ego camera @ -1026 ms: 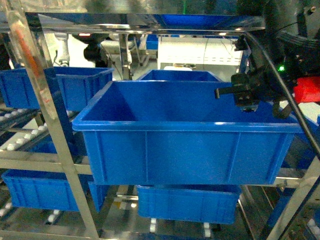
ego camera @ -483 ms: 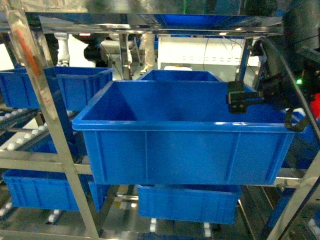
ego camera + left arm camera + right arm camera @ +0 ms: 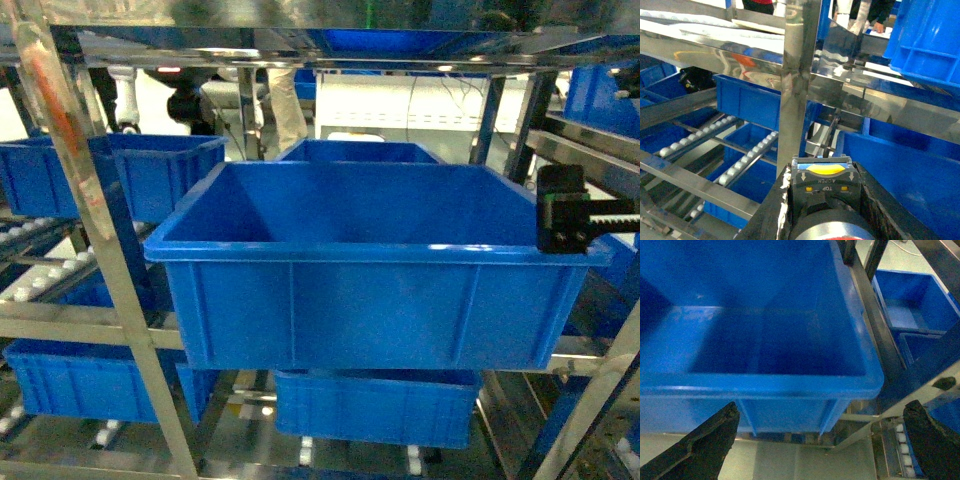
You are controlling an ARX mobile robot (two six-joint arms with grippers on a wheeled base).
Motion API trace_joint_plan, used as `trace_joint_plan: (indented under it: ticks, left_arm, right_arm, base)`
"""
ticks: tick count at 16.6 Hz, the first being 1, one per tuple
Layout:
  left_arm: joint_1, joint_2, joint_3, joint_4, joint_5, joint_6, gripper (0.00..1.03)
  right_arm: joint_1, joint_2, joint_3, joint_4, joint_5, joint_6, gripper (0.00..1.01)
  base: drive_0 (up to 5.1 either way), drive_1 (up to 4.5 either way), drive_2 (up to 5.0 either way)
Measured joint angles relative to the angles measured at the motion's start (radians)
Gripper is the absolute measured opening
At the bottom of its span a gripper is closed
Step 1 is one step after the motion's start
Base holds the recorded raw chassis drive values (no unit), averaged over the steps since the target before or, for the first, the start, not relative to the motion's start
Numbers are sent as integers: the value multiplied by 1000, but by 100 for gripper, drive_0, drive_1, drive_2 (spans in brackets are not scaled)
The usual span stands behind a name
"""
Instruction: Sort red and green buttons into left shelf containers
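In the left wrist view my left gripper (image 3: 823, 172) is shut on a button (image 3: 825, 186). Its black block with a yellow latch faces outward, with the silver collar and a sliver of red cap at the frame's bottom edge. It hangs in front of a steel post (image 3: 796, 95) of the left shelf. My right gripper (image 3: 822, 440) is open and holds nothing, just outside the near rim of the large blue container (image 3: 765, 386). In the head view that gripper (image 3: 562, 215) sits at the right rim of the container (image 3: 360, 300). The green button is out of view.
More blue bins stand on the rack: at the left (image 3: 150, 170), behind (image 3: 360, 150) and below (image 3: 375, 405). White roller tracks (image 3: 747, 157) run between shiny rails. A slanted steel post (image 3: 110, 290) crosses the left foreground. A person stands in the background.
My right gripper has drawn back to the right and slightly down, from above the container's back right corner to its right rim; most of the arm has left the head view.
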Motion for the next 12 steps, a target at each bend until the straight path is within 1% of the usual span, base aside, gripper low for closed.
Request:
trace_joint_plan:
  ticks: [3, 6, 7, 10, 12]
  left_arm:
    - [0, 0, 0, 0, 0, 0, 28]
    - [0, 0, 0, 0, 0, 0, 28]
    - [0, 0, 0, 0, 0, 0, 28]
    - [0, 0, 0, 0, 0, 0, 28]
    - [0, 0, 0, 0, 0, 0, 28]
  right_arm:
    - [1, -50, -71, 29, -1, -1, 98]
    - [1, -104, -140, 29, 2, -2, 98]
    - [0, -129, -177, 34, 10, -8, 98]
    - [-12, -193, -251, 6, 10, -17, 98]
    - [-22, -220, -280, -2, 16, -22, 98]
  base:
    - [0, 0, 0]
    - [0, 0, 0]
    - [0, 0, 0]
    - [0, 0, 0]
    - [0, 0, 0]
